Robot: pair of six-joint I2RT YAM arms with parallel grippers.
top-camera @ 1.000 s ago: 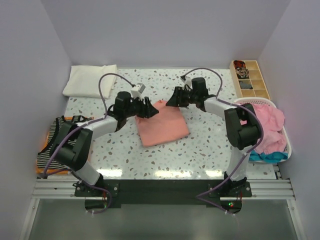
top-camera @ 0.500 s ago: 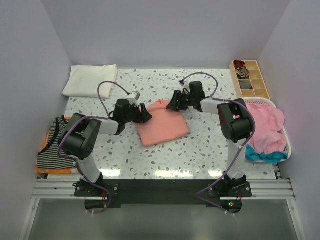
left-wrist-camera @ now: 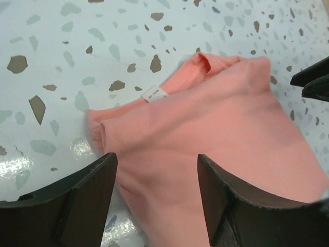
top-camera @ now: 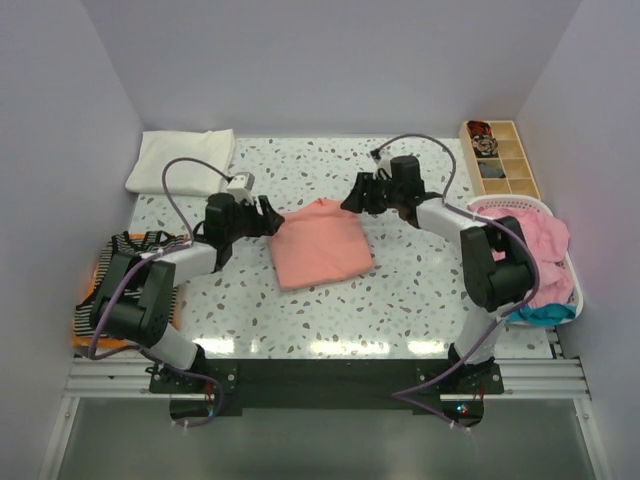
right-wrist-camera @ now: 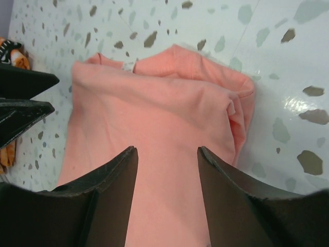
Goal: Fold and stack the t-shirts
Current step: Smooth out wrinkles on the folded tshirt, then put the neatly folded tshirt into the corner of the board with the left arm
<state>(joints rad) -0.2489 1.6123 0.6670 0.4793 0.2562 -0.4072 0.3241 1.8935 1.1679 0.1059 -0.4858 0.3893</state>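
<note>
The salmon-pink t-shirt (top-camera: pixel 320 245) lies folded into a rough square in the middle of the table. Its white neck label (left-wrist-camera: pixel 154 94) shows at the far edge. My left gripper (top-camera: pixel 268 215) is open and empty, low at the shirt's left far corner; in the left wrist view (left-wrist-camera: pixel 157 164) the cloth (left-wrist-camera: pixel 231 123) lies beneath the spread fingers. My right gripper (top-camera: pixel 352 197) is open and empty just above the shirt's right far corner; it also shows in the right wrist view (right-wrist-camera: pixel 167 152), over the cloth (right-wrist-camera: pixel 154 118).
A folded white shirt (top-camera: pixel 182 160) lies at the back left. A black-and-white striped shirt (top-camera: pixel 125 275) lies at the left edge. A white basket (top-camera: pixel 563 300) at the right holds pink (top-camera: pixel 535 250) and teal cloth. A wooden compartment tray (top-camera: pixel 498 158) stands at the back right.
My left gripper has drawn back to the left, off the shirt's top to its left corner. My right gripper has shifted only slightly. The shirt stays folded in place.
</note>
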